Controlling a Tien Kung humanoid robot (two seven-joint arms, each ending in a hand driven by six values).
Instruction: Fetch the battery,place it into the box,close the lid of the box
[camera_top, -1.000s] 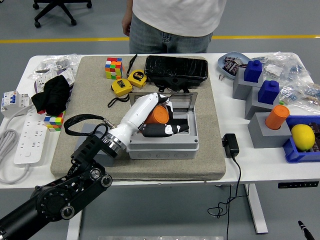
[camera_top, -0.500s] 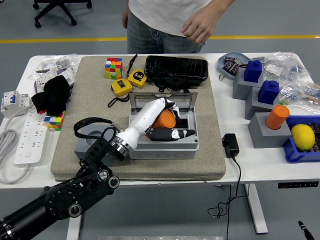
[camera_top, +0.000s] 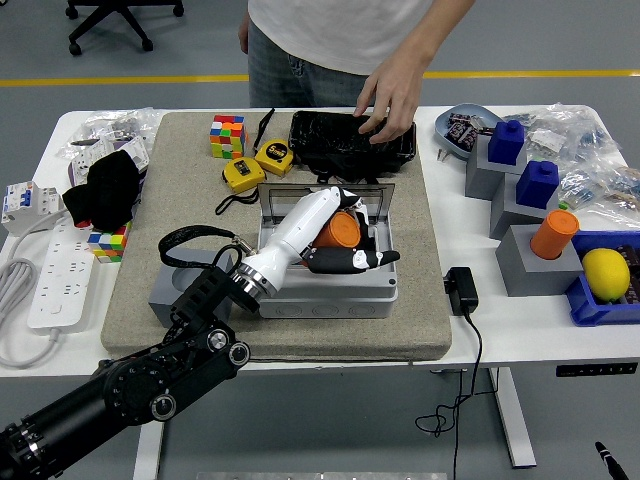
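Note:
My left hand (camera_top: 345, 243), white with black fingers, reaches in from the lower left over the open grey box (camera_top: 330, 297) on the grey mat. Its fingers are shut on the orange cylindrical battery (camera_top: 343, 230), which is held low inside the box's opening. The box lid (camera_top: 300, 187) stands open behind the hand. Part of the box interior is hidden by the hand. At the far side a person's hand (camera_top: 385, 98) rests on a black wrapped case (camera_top: 325, 140) just behind the box.
Two yellow tape measures (camera_top: 243, 174) and a colour cube (camera_top: 227, 135) lie left of the case. A black charger (camera_top: 460, 288) sits right of the mat. Blue blocks (camera_top: 507, 142), another orange cylinder (camera_top: 554, 233) and a lemon (camera_top: 605, 272) stand at the right. A power strip (camera_top: 48, 282) lies far left.
My left hand has carried the battery slightly right and deeper over the box. The person's hand has come down from above onto the black case.

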